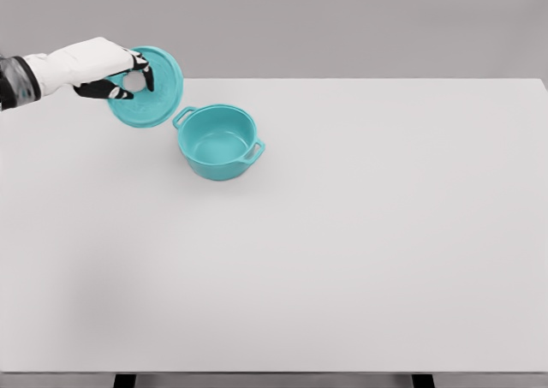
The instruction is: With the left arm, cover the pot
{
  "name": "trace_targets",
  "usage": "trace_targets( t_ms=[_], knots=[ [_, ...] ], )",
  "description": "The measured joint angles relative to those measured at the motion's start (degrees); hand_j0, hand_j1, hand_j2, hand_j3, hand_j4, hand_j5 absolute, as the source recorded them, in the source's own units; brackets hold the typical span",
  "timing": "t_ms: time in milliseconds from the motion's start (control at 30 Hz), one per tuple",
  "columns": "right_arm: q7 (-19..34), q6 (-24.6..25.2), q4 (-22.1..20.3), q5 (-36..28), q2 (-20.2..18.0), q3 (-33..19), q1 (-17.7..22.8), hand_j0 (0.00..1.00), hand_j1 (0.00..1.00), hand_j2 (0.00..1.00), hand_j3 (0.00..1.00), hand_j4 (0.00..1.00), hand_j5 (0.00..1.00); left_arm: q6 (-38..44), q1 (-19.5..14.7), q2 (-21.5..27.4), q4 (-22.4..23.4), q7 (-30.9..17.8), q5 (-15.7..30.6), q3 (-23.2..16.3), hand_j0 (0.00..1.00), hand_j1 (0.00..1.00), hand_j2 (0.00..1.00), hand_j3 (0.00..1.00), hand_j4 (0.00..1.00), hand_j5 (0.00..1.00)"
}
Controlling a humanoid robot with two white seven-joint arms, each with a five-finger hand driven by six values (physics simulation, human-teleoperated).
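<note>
A teal pot (219, 141) with two side handles stands uncovered on the white table (360, 234), left of the middle toward the back. Its inside looks empty. My left hand (128, 78) comes in from the left edge and is shut on the teal lid (152, 92), holding it by its knob. The lid is tilted on edge, its top facing the camera, raised above the table up and to the left of the pot. Lid and pot are apart. The right arm does not show.
</note>
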Motion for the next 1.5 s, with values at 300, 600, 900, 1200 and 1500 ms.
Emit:
trace_targets(
  t_ms=[300,600,900,1200,1500],
  knots=[
    [0.0,0.0,0.0,0.0,0.0,0.0,0.0,1.0,1.0,1.0,1.0,1.0,1.0,0.0,0.09,-1.06,-2.14,0.58,0.05,-0.9,0.46,0.46,0.46,0.46,0.46,0.46],
    [0.0,0.0,-0.01,0.0,0.0,0.0,0.0,1.0,1.0,1.0,1.0,1.0,1.0,0.01,0.09,-1.61,-3.91,0.66,1.66,-2.6,0.45,0.45,0.45,0.45,0.45,0.45],
    [0.0,0.0,0.0,0.0,0.0,0.0,0.0,1.0,1.0,1.0,1.0,1.0,1.0,0.0,0.44,-3.68,-4.65,0.76,2.31,-3.46,0.45,0.45,0.45,0.45,0.45,0.45],
    [0.0,0.0,-0.03,0.0,0.0,0.0,0.0,1.0,1.0,1.0,1.0,1.0,1.0,0.01,0.62,-3.61,-7.47,1.7,2.97,-6.01,0.45,0.45,0.45,0.45,0.45,0.45],
    [0.0,0.0,0.01,0.0,0.0,0.0,0.0,1.0,1.0,1.0,1.0,1.0,1.0,0.02,1.41,-3.26,-8.96,2.94,3.04,-6.72,0.45,0.45,0.45,0.45,0.45,0.45]
  ],
)
